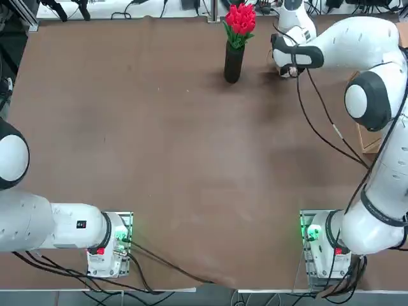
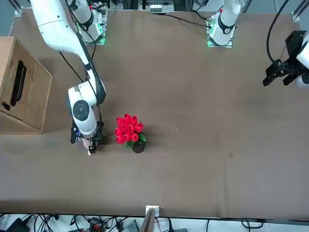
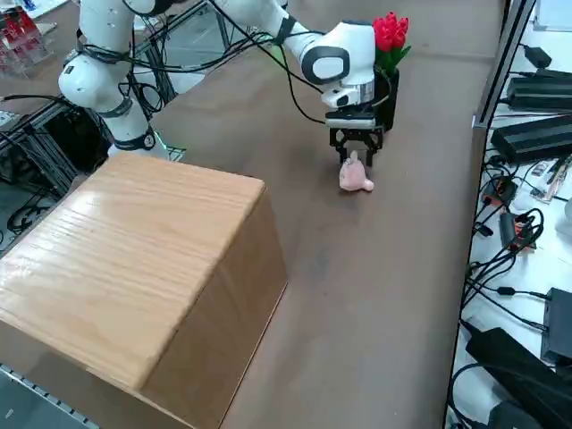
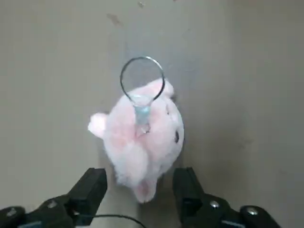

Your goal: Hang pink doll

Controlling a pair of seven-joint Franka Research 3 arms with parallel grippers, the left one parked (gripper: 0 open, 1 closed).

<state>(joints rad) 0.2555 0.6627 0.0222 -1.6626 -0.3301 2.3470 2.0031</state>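
The right gripper (image 4: 137,190) is hovering open directly over the pink doll (image 4: 141,142), which is lying on the table (image 3: 375,295), its 2 fingers (image 4: 90,190) straddling the lower body without touching it. The doll looks light, soft and squashy, so pinching the plush body should hold; the metal ring (image 4: 142,78) ahead of the fingers should probably stay free for hanging. The black vase (image 3: 386,94) of red flowers (image 3: 391,31) is standing just beyond the gripper; elsewhere there is open room.

Robotics lab: brown table (image 1: 159,159) ringed by cables (image 3: 523,232), aluminium framing (image 3: 54,134)
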